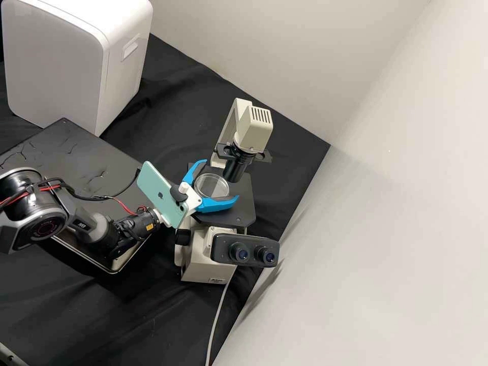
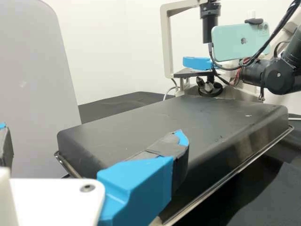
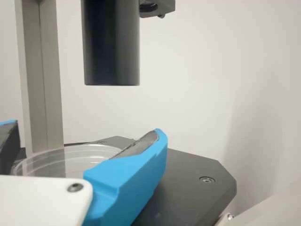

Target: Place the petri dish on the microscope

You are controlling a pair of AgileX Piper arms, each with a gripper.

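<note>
Right fingers (image 1: 217, 205): clamped on the petri dish (image 1: 209, 184) — one blue finger on each side of its rim
Petri dish: sitting on the microscope stage (image 1: 245, 206), right under the black lens tube (image 1: 235, 168)
Left fingers (image 2: 141, 183): spread wide, nothing between them — over the black tray (image 2: 221, 122)
Microscope (image 1: 203, 256): by the bench's (image 1: 168, 112) right edge, tray just beside it
</note>
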